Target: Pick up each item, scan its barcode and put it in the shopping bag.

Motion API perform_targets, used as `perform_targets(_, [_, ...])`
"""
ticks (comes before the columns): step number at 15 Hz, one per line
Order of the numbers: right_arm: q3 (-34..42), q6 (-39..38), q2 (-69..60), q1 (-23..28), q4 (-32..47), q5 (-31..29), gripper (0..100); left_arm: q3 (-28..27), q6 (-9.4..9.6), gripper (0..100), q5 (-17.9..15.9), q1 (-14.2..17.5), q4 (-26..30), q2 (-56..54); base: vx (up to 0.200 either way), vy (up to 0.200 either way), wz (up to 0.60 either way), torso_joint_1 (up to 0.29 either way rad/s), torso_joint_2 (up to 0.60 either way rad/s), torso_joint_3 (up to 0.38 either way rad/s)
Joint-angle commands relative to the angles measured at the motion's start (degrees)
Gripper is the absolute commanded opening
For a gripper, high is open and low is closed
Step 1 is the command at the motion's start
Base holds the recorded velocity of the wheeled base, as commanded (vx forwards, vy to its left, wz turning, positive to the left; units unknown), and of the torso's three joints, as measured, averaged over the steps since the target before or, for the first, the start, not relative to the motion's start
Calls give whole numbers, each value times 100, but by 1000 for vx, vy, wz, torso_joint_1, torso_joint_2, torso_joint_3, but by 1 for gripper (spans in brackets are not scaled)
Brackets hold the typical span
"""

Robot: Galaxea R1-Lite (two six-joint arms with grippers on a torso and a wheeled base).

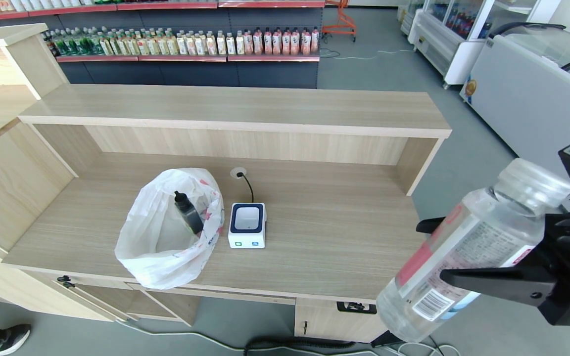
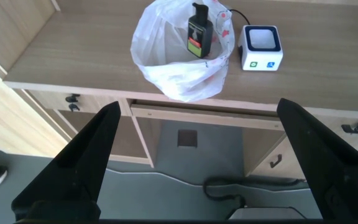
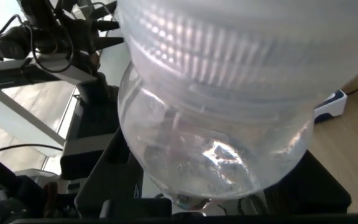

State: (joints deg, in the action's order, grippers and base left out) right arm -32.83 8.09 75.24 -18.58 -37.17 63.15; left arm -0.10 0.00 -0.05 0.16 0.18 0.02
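Note:
My right gripper (image 1: 468,249) is shut on a clear water bottle (image 1: 463,247) with a red-and-white label and a barcode, held tilted off the counter's right front corner. That bottle (image 3: 222,124) sits close before the right wrist camera. A white shopping bag (image 1: 168,230) stands open on the wooden counter (image 1: 334,237), with a dark bottle (image 1: 188,212) inside it. The white barcode scanner (image 1: 248,224) sits just right of the bag. My left gripper (image 2: 197,162) hangs open in front of the counter, higher than the counter top.
A raised shelf (image 1: 235,106) runs along the counter's back, with side walls left and right. The scanner's cable (image 1: 248,185) leads to a hole in the counter. Store shelves of drinks (image 1: 186,44) stand behind; freezers (image 1: 527,84) stand at the right.

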Motion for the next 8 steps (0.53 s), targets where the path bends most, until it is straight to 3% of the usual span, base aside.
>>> perform_targets(1, [-57,-1,-343,548,526,-57,0,1,0,100,5,2,-1,-2,0,0,0,0,0,0])
perform_targets(2, [-57,8,-458,856,746,-233,0,1,0,100,-4,2,-1,-2,0,0,0,0,0,0])
perform_targets(4, [-57,17,-554,1207,825,-1138,0,1,0,100,5,2,-1,-2,0,0,0,0,0,0])
perform_targets(6, [-66,26,-633,1225,746,-1867,0,1,0,100,5,2,-1,-2,0,0,0,0,0,0])
perform_targets(8, [-13,-1,-669,1225,667,-2140,0,1,0,100,5,2,-1,-2,0,0,0,0,0,0])
